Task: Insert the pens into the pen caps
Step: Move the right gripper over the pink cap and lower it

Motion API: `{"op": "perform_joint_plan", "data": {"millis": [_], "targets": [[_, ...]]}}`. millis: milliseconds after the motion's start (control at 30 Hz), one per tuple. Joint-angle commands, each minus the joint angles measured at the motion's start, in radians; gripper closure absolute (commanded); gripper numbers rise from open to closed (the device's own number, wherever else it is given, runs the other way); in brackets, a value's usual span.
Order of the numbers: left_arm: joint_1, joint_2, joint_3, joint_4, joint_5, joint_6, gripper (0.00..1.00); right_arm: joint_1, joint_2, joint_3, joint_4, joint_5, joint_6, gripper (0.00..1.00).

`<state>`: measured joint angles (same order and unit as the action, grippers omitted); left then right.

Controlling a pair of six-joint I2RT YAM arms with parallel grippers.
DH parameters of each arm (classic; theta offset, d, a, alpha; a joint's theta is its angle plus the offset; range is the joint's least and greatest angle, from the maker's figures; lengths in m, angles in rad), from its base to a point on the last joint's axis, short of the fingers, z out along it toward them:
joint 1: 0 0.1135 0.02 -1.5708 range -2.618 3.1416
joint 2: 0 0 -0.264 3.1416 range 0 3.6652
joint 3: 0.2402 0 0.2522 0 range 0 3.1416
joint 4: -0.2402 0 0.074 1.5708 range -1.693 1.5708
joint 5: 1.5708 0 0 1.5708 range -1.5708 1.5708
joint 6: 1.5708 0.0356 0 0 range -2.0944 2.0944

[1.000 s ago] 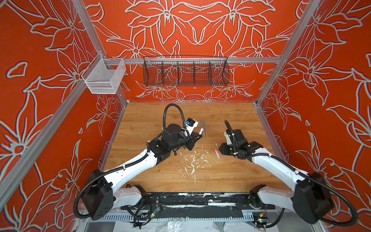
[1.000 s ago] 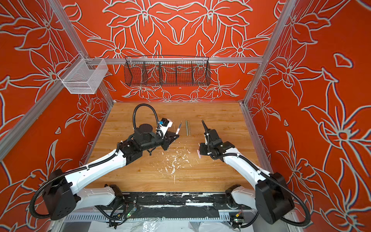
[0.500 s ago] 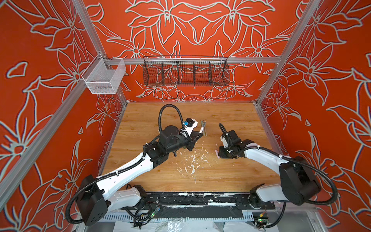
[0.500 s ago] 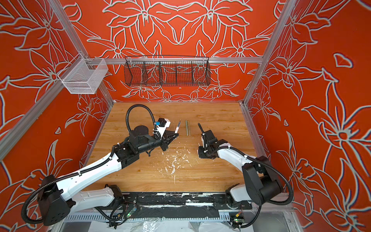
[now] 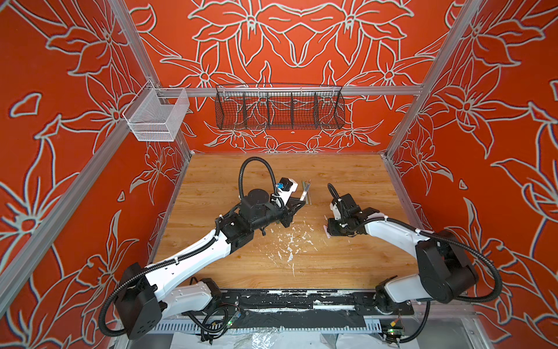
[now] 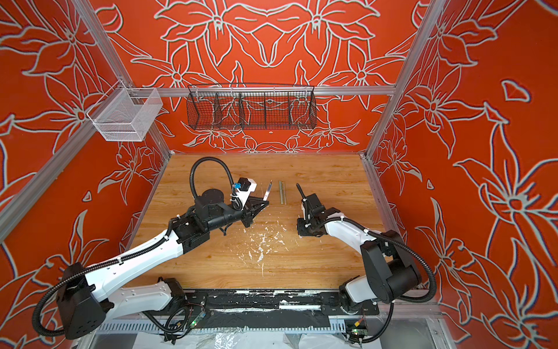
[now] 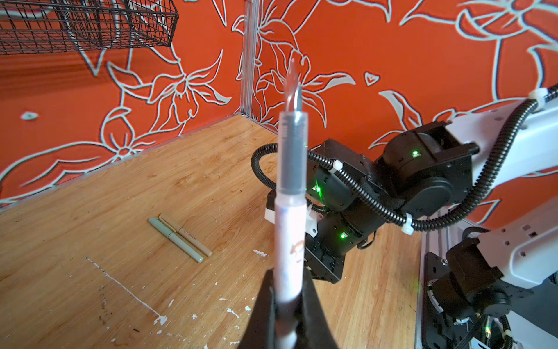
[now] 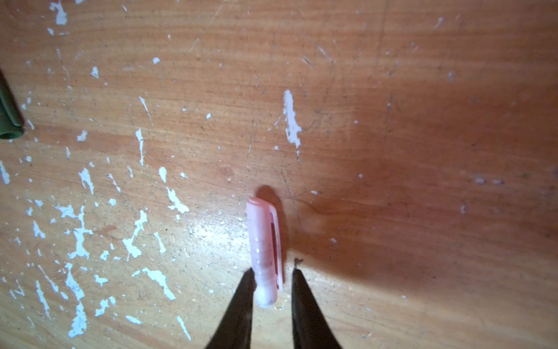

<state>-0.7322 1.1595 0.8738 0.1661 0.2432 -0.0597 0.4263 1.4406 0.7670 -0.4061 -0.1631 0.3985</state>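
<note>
The left gripper [image 7: 288, 273] is clamped low on the pale pink pen [image 7: 291, 193], holding it clear of the wooden table [image 7: 90, 211] with its dark tip uncapped. The right gripper [image 8: 274, 271] is down at the table, jaws slightly apart and straddling the pale pink cap [image 8: 265, 241], which lies flat. One finger touches it; the other stands just off its clip. A light green pen [image 7: 176, 240] and a tan pen [image 7: 187, 234] lie side by side, both capped.

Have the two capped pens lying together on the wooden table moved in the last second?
No. The light green and tan capped pens stay put beyond the white paint flecks.
</note>
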Motion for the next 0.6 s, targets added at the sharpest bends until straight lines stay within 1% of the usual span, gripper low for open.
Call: {"op": "perform_joint_plan", "data": {"millis": [0,67,567], "targets": [[-0.007,0.006,0.005,0.012,-0.001,0.009,1.0,0.005,0.015,0.018,0.002,0.023,-0.02,0.69],[-0.007,0.009,0.003,0.013,-0.001,0.009,1.0,0.005,0.025,0.016,0.005,0.012,-0.028,0.67],[-0.009,0.015,0.008,0.008,0.003,0.009,1.0,0.003,0.039,0.036,0.001,0.015,-0.036,0.67]]}}
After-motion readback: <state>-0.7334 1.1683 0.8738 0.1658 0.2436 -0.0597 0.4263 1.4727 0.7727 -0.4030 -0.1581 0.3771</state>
